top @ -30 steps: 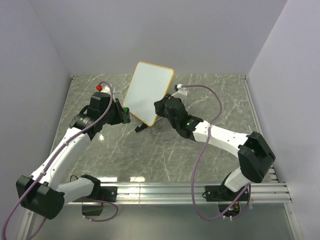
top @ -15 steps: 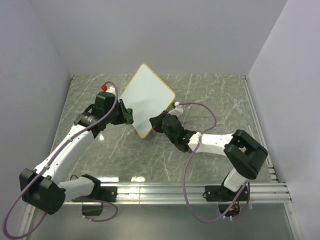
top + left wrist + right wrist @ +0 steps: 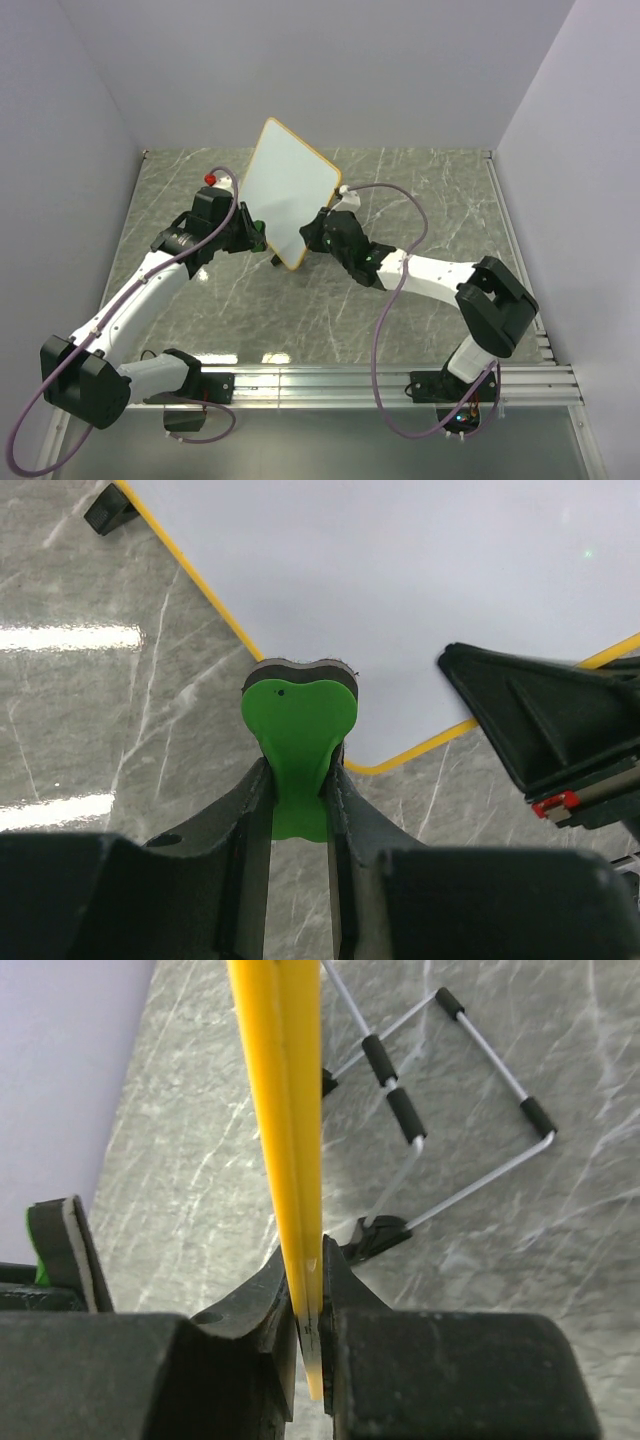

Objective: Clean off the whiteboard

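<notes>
– Top external: where's the whiteboard (image 3: 288, 190)?
– Tilted above the table (image 3: 440, 190), its yellow edge pinched by the right gripper (image 3: 305, 1275).
– Left gripper (image 3: 297, 790)?
– Closed on a green eraser (image 3: 300, 715), its tip at the board's face.

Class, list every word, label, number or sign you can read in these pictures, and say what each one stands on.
No text can be read anywhere in these views.
The whiteboard: its face is blank, with no writing.
The green eraser: one small dark dot, no letters.
The red patch on the right gripper: too small to tell whether it bears any text.
</notes>
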Robot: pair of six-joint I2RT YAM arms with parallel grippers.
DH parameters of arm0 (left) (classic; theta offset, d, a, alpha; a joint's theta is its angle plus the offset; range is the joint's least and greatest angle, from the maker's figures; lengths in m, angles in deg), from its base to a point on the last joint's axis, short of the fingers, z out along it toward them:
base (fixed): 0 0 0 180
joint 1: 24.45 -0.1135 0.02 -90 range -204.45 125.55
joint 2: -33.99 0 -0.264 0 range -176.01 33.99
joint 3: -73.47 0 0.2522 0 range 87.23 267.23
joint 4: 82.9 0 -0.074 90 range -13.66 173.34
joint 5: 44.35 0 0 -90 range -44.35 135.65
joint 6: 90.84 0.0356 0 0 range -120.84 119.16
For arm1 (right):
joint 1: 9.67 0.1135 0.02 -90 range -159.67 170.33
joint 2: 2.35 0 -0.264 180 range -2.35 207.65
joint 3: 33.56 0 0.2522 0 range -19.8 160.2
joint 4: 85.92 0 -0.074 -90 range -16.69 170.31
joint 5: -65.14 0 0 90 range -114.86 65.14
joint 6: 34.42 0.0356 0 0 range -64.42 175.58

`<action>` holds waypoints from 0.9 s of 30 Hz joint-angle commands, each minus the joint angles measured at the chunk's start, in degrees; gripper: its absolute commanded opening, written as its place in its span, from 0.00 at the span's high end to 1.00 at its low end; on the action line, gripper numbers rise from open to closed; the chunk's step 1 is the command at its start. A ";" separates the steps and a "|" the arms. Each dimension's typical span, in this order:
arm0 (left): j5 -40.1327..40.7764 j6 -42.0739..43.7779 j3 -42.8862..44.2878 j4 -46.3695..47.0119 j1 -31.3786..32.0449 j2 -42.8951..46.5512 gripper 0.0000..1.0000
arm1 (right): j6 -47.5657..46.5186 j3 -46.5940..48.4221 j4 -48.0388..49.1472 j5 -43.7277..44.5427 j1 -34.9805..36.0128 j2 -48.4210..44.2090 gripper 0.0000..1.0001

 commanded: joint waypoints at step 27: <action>2.95 0.30 -1.90 -0.07 0.20 1.75 1.00 | -2.31 -12.42 -6.23 6.04 -4.15 10.77 1.00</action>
